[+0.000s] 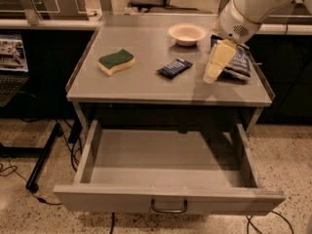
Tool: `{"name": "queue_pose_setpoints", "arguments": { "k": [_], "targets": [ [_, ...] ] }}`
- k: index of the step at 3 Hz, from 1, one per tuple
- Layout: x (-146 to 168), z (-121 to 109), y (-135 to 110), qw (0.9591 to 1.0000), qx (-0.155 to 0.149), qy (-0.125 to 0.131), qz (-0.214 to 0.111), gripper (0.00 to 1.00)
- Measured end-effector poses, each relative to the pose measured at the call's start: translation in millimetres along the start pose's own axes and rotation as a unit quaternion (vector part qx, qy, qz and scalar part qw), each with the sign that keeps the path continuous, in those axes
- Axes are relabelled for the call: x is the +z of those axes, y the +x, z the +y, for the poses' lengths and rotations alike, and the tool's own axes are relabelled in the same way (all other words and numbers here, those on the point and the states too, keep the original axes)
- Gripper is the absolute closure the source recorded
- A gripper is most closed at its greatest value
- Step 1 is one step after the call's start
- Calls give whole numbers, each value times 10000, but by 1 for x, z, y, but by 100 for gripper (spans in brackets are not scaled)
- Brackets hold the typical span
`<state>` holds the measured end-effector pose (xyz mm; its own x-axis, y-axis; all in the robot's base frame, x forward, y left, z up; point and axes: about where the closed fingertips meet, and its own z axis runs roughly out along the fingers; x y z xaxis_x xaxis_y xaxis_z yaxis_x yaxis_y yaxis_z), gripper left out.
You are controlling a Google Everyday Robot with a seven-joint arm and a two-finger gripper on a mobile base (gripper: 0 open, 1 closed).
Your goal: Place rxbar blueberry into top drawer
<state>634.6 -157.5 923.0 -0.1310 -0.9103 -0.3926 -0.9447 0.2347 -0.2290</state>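
Note:
The rxbar blueberry (175,68), a small flat dark navy wrapper, lies on the grey table top near its middle. The top drawer (168,202) is pulled fully open below the table and holds nothing that I can see; its curved metal handle (169,207) is at the front centre. My gripper (214,67), with pale cream fingers, hangs from the white arm at the upper right. It is above the table, a short way right of the bar and not touching it. It holds nothing that I can see.
A green and yellow sponge (116,62) lies at the table's left. A white bowl (187,33) stands at the back. A crinkled blue chip bag (237,62) lies at the right, partly behind the gripper. Cables and a black stand leg (44,155) lie on the floor at left.

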Motion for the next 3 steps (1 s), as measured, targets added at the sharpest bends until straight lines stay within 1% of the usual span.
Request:
{"name": "queue_pose_setpoints", "arguments": {
  "k": [1, 2, 3],
  "targets": [
    [5, -2, 2, 9999, 111, 103, -76, 0],
    [21, -18, -10, 9996, 32, 137, -231, 0],
    [42, -35, -26, 9988, -137, 48, -468, 0]
  ]
}}
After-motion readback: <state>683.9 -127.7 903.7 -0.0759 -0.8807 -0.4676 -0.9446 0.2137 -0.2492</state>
